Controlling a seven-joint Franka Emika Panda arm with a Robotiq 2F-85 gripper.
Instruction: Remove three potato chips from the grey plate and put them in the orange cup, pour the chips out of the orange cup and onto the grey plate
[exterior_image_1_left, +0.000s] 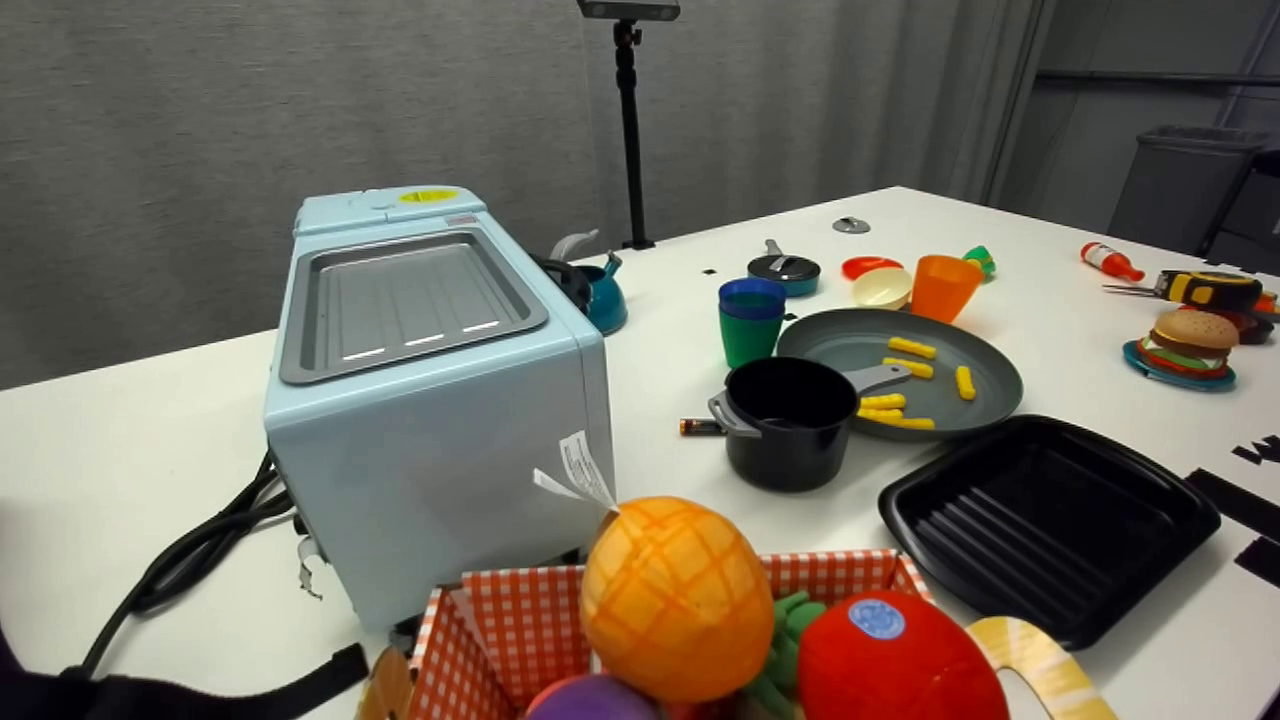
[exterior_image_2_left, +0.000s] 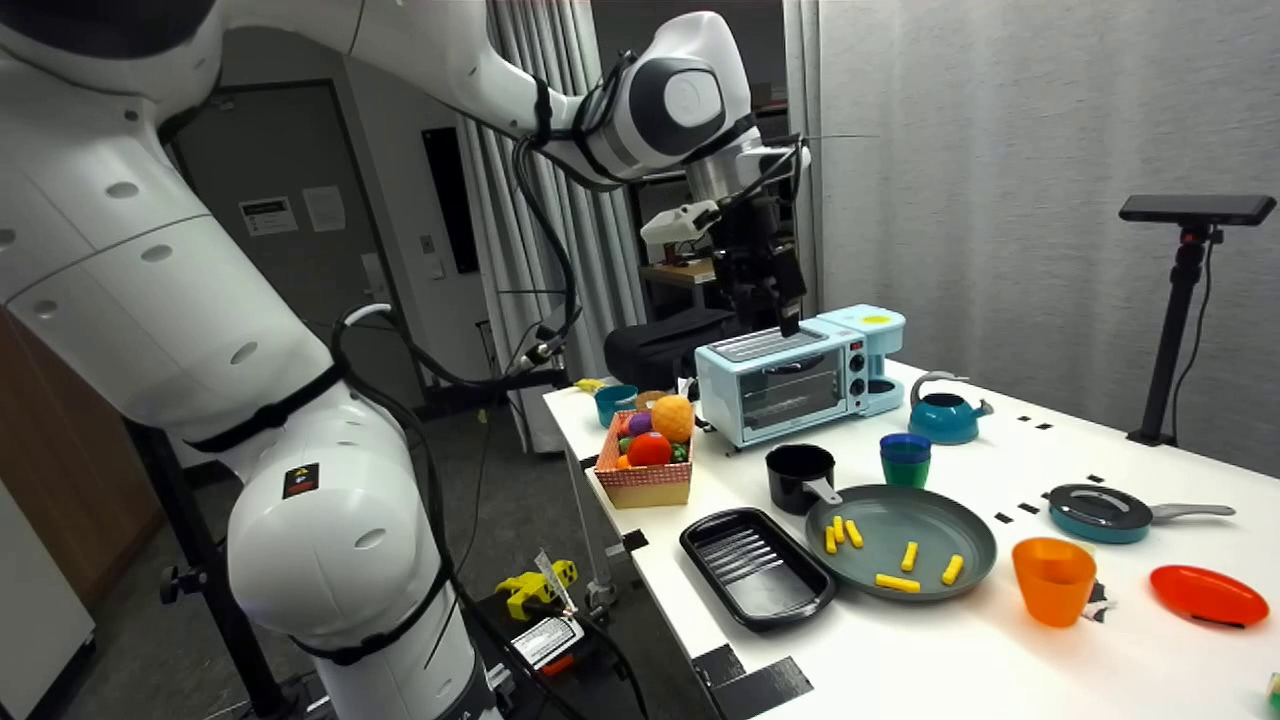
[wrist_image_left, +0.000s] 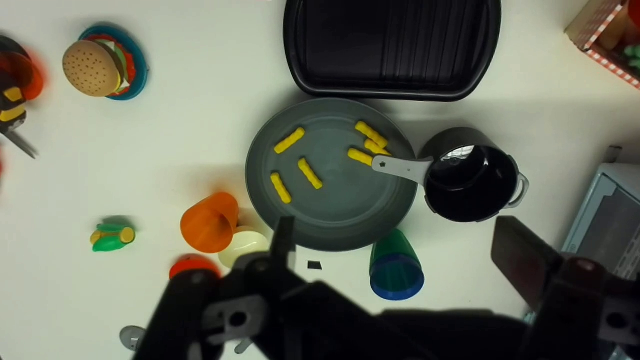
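Note:
Several yellow potato chips (wrist_image_left: 310, 173) lie on the grey plate (wrist_image_left: 345, 215). Some lie apart on one side; the others lie close together by the pot's handle. The plate also shows in both exterior views (exterior_image_1_left: 985, 350) (exterior_image_2_left: 920, 510). The orange cup (wrist_image_left: 209, 223) stands upright on the table beside the plate, also in both exterior views (exterior_image_1_left: 945, 288) (exterior_image_2_left: 1053, 582). No chips show inside it. My gripper (wrist_image_left: 395, 225) is open and empty, high above the table, its fingers wide apart. In an exterior view the gripper (exterior_image_2_left: 785, 300) appears above the toaster oven, partly dark.
A black pot (wrist_image_left: 470, 182) stands beside the plate, its handle over the rim. A black ridged tray (wrist_image_left: 350, 45) and a blue-and-green cup stack (wrist_image_left: 396, 270) stand close to the plate. A cream bowl (wrist_image_left: 245, 245) touches the orange cup's side. A toaster oven (exterior_image_2_left: 790, 385) stands behind.

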